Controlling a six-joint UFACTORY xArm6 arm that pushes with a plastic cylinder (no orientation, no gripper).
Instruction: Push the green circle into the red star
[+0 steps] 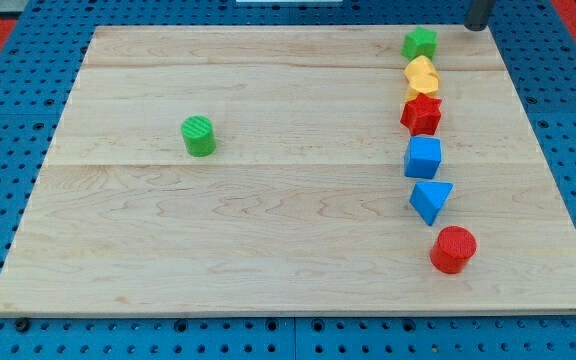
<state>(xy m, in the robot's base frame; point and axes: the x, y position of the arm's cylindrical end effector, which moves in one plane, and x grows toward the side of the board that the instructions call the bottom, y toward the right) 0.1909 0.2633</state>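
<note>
The green circle (199,136) stands alone on the left half of the wooden board (268,220). The red star (421,114) sits far to its right, fourth from the top in a column of blocks. My tip (478,26) shows as a dark rod end at the view's top right corner, just above the board's top edge, up and to the right of the column and far from the green circle.
The column on the right runs from top to bottom: a green star (419,43), two yellow blocks (421,75), the red star, a blue cube (423,157), a blue triangle (430,199), a red circle (454,249). Blue pegboard surrounds the board.
</note>
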